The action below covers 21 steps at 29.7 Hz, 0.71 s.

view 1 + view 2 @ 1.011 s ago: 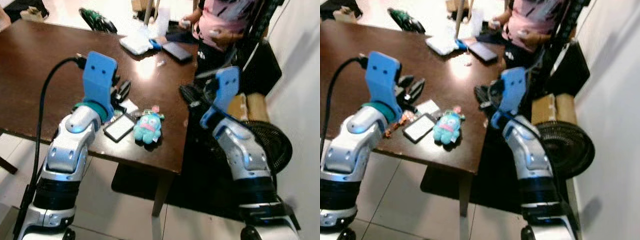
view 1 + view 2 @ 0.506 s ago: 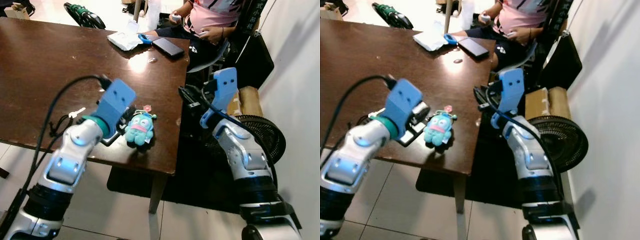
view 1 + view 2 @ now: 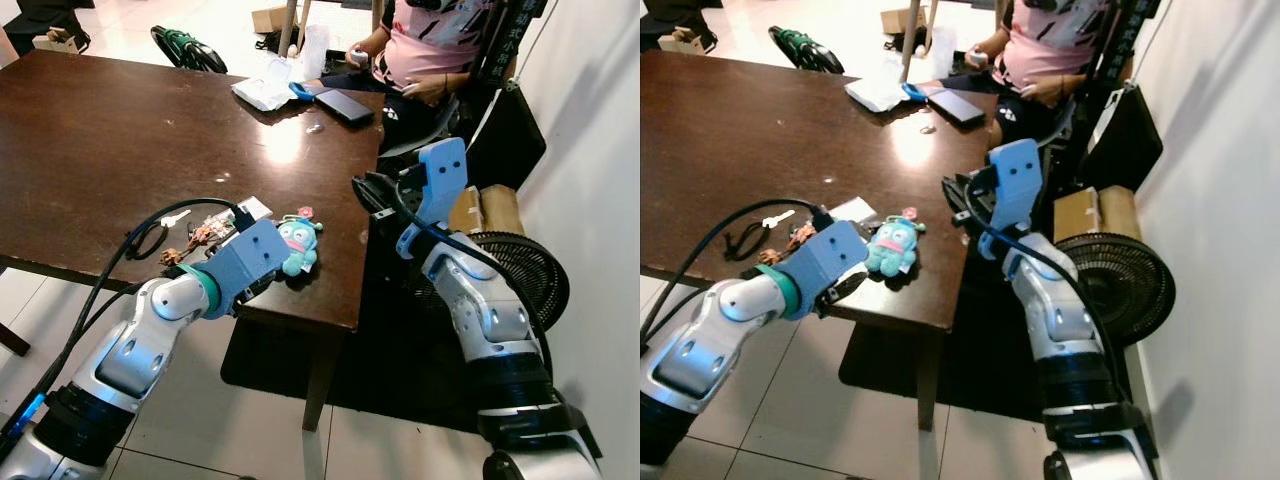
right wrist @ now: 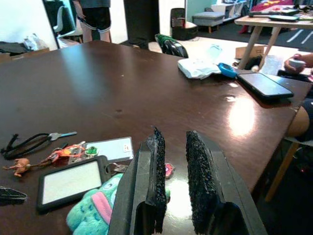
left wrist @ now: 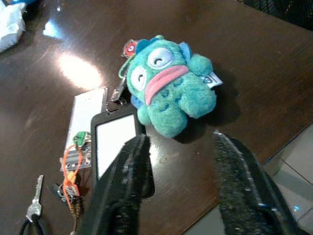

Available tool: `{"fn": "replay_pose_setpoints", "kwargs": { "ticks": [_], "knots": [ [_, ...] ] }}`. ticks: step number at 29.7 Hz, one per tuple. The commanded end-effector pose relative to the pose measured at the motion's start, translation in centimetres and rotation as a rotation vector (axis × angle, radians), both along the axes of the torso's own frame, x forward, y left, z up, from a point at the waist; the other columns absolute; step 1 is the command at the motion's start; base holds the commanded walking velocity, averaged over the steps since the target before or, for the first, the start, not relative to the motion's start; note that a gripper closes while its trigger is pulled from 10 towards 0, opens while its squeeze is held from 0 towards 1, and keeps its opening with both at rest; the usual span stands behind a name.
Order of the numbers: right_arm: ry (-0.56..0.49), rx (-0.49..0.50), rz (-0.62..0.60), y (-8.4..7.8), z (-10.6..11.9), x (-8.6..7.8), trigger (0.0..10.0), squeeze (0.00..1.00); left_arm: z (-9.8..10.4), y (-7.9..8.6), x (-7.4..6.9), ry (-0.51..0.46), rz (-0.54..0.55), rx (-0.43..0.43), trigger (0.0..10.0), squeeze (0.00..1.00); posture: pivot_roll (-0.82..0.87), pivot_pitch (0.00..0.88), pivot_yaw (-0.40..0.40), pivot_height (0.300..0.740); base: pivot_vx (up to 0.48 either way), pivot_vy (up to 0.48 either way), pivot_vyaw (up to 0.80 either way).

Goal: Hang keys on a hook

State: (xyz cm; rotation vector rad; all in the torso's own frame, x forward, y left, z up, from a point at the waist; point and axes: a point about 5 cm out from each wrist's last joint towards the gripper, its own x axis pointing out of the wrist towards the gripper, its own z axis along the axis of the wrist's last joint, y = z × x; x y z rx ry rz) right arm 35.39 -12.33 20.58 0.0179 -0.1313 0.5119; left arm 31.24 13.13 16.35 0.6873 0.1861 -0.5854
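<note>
Left tool [image 5: 178,164] spread wide, empty, just short of teal plush keychain [image 5: 168,85] near worktop [image 3: 90,130] edge. Right tool [image 4: 172,176] narrowly parted, empty.

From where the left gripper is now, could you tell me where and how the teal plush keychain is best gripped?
Probably across the plush keychain's soft body, coming in at a low slant from the side. It lies flat on the table, face up near the edge, and the open left gripper hovers beside it. Its small top ring links to the card holder, a poor target.
</note>
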Motion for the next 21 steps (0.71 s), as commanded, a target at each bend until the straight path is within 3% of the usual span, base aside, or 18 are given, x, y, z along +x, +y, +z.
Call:
{"fn": "replay_pose_setpoints", "kwargs": {
  "ticks": [1,4,6,9,10,12,13,14,15,16,17,21],
  "knots": [
    [0.017,-0.013,0.001,0.0,-0.6,-0.1,10.0,0.0,-0.3,0.0,-0.2,0.023,-0.007,0.003,10.0,1.0,0.09,0.0,0.074,0.74,0.0,0.0,0.0],
    [0.019,-0.014,0.005,0.3,-0.9,0.0,10.0,0.0,-0.9,-0.1,-0.1,0.14,0.046,-0.095,10.0,1.0,0.12,0.0,0.089,0.74,0.0,0.0,0.0],
    [0.019,-0.013,0.007,0.4,-0.9,0.1,10.0,0.0,-1.0,-0.2,0.0,0.169,0.062,-0.133,10.0,1.0,0.12,0.0,0.092,0.74,0.0,0.0,0.0],
    [0.023,0.004,-0.001,0.6,-0.8,0.7,10.0,0.0,-1.2,-0.8,1.1,0.302,0.174,-0.318,10.0,1.0,0.16,0.0,0.125,0.74,0.0,0.0,0.0],
    [0.023,0.004,-0.001,0.6,-0.8,0.7,10.0,0.0,-1.2,-0.8,1.1,0.302,0.174,-0.318,10.0,1.0,0.16,0.0,0.125,0.74,0.0,0.0,0.0],
    [0.026,0.017,-0.01,0.5,-0.8,1.0,10.0,0.0,-1.3,-1.2,2.0,0.392,0.242,-0.423,10.0,1.0,0.17,0.0,0.137,0.74,0.0,0.0,0.0],
    [0.027,0.021,-0.013,0.5,-0.7,1.1,10.0,0.0,-1.2,-1.3,2.2,0.422,0.262,-0.459,10.0,0.65,0.17,0.0,0.137,0.74,0.0,0.0,0.0],
    [0.027,0.021,-0.013,0.5,-0.7,1.1,10.0,0.0,-1.2,-1.3,2.2,0.422,0.262,-0.459,10.0,0.65,0.17,0.0,0.137,0.74,0.0,0.0,0.0],
    [0.026,0.025,-0.021,0.3,-0.6,1.2,10.0,0.0,-1.2,-1.5,2.5,0.456,0.277,-0.491,10.0,0.3,0.16,0.0,0.143,0.74,0.0,0.0,0.0],
    [0.026,0.025,-0.021,0.3,-0.6,1.2,10.0,0.0,-1.2,-1.5,2.5,0.456,0.277,-0.491,10.0,0.3,0.16,0.0,0.143,0.74,0.0,0.0,0.0],
    [0.026,0.027,-0.032,0.0,-0.6,1.3,10.0,0.0,-1.2,-1.5,2.8,0.472,0.302,-0.506,10.0,0.0,0.17,0.0,0.15,0.74,0.0,0.0,0.0],
    [0.03,0.026,-0.059,-0.9,-0.7,1.4,10.0,0.0,-1.6,-1.8,3.3,0.476,0.349,-0.499,10.0,0.0,0.17,0.0,0.159,0.74,0.0,0.0,0.0]
  ]
}}
